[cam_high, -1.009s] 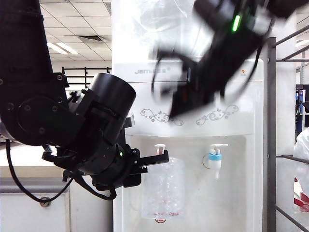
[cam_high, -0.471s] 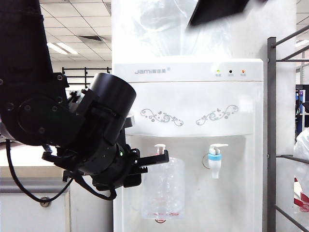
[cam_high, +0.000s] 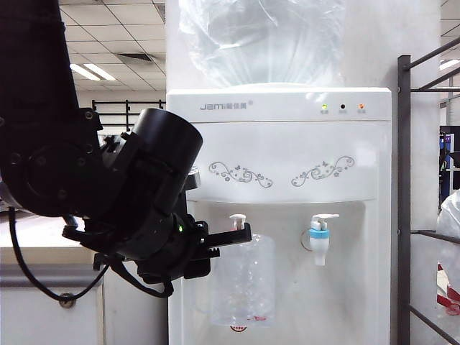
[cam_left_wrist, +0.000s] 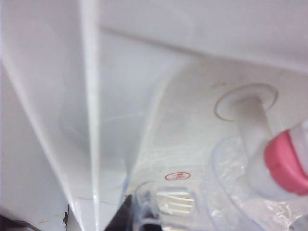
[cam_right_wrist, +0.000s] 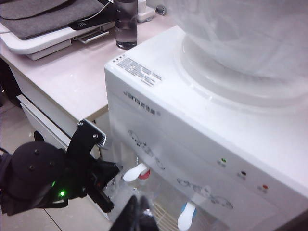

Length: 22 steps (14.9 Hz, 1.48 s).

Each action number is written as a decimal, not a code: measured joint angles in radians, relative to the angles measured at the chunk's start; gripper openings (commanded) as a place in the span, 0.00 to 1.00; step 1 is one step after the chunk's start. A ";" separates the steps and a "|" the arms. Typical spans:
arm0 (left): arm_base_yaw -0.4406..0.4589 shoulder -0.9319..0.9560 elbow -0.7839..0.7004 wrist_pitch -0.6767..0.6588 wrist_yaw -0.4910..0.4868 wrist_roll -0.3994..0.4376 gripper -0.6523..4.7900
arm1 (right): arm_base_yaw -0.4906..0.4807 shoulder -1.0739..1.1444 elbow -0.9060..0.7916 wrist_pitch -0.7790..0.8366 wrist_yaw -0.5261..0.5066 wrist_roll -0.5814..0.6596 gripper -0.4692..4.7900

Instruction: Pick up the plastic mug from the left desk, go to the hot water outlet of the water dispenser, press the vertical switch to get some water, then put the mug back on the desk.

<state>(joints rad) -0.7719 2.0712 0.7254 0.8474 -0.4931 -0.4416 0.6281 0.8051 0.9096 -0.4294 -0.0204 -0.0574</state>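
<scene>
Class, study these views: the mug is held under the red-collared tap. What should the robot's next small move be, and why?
Probably keep the right gripper, shut and high above the water dispenser, clear of the taps. The left gripper holds the plastic mug under the hot tap, and no water can be seen flowing.

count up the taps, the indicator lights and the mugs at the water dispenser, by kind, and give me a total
Taps: 2, the red-collared hot water outlet and the blue-collared tap
Indicator lights: 3
Mugs: 1, the plastic mug, held by the left end effector under the hot outlet
Total: 6
</scene>
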 measured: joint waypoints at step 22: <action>0.002 0.000 0.000 -0.001 0.029 0.046 0.11 | -0.001 -0.058 -0.031 -0.137 0.000 -0.003 0.08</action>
<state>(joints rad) -0.7704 2.0712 0.7254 0.8467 -0.4641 -0.3958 0.6273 0.7467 0.8791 -0.5667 -0.0204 -0.0608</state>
